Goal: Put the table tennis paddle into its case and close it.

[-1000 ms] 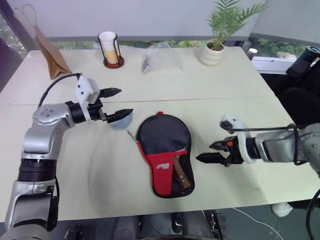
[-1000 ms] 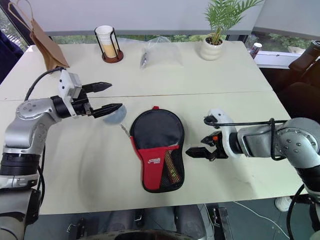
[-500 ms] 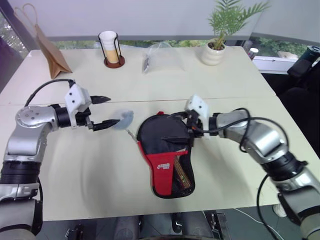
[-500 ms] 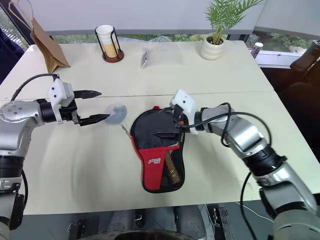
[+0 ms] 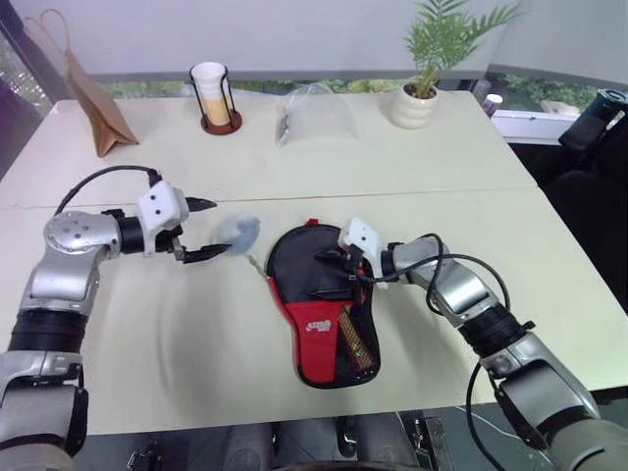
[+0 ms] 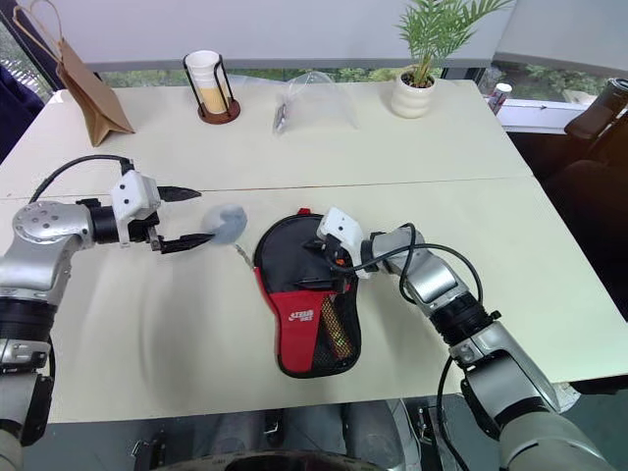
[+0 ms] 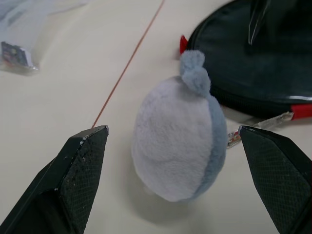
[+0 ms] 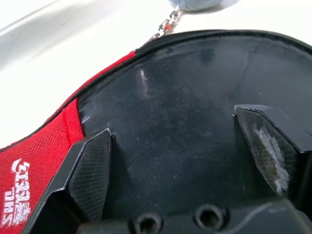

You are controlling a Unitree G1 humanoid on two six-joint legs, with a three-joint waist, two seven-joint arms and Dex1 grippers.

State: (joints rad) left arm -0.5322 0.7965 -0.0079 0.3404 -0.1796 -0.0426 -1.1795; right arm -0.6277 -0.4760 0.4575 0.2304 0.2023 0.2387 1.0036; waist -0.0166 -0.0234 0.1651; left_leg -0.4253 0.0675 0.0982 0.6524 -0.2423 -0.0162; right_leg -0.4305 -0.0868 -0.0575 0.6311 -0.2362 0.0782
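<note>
Cream table carries everything. On it, the right gripper, jaws wide apart and holding nothing, hovers over the black top of the case. At its nine o'clock the left gripper, also spread, frames the grey fuzzy ball. The paddle seems already inside; next comes finding the zip pull.

My black fingers are showing a fine woven texture. Beneath my right gripper the case is showing glossy black on top, a red lower panel with a white logo, and black mesh. The fuzzy ball is looking pale grey with a bluer edge. The table is looking cream.
</note>
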